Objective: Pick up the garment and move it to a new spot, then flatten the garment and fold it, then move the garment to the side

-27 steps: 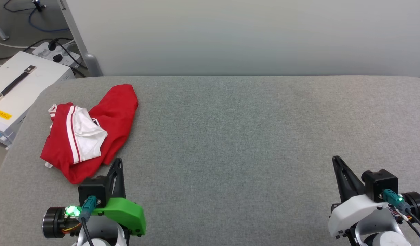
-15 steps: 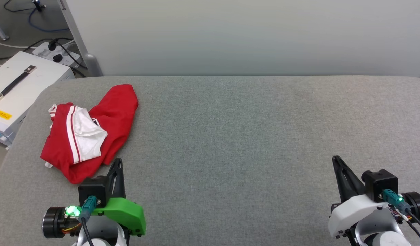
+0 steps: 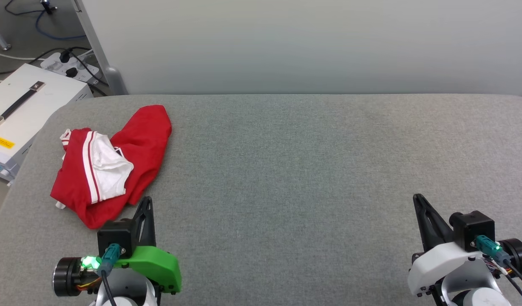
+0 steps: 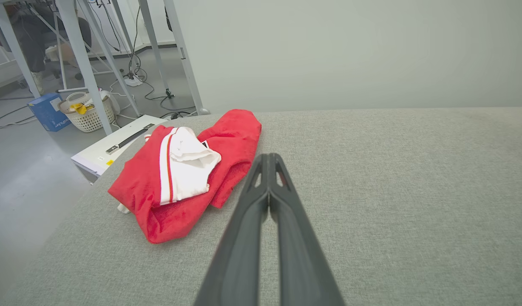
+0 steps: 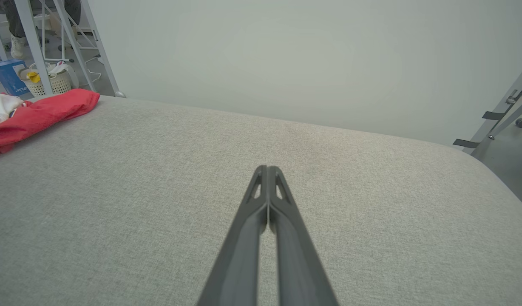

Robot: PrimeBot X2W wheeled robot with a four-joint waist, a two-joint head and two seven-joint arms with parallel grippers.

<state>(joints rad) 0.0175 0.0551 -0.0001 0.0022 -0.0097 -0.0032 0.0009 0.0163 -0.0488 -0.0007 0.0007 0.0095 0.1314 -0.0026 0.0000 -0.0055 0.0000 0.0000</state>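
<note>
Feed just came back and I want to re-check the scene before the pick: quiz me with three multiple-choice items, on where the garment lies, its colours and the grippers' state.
1. Where on the grey surface does the garment lie?
A. left side, near the left gripper
B. centre
C. right corner

2. Its sleeve colour?
A. blue
B. white
C. black

3. The left gripper and the right gripper are:
A. both open
B. one gripping the garment
C. both shut, empty

Answers: 1 A, it lies crumpled just ahead of the left gripper; 2 B, a white sleeve tops the red cloth; 3 C, each wrist view shows fingers pressed together.
</note>
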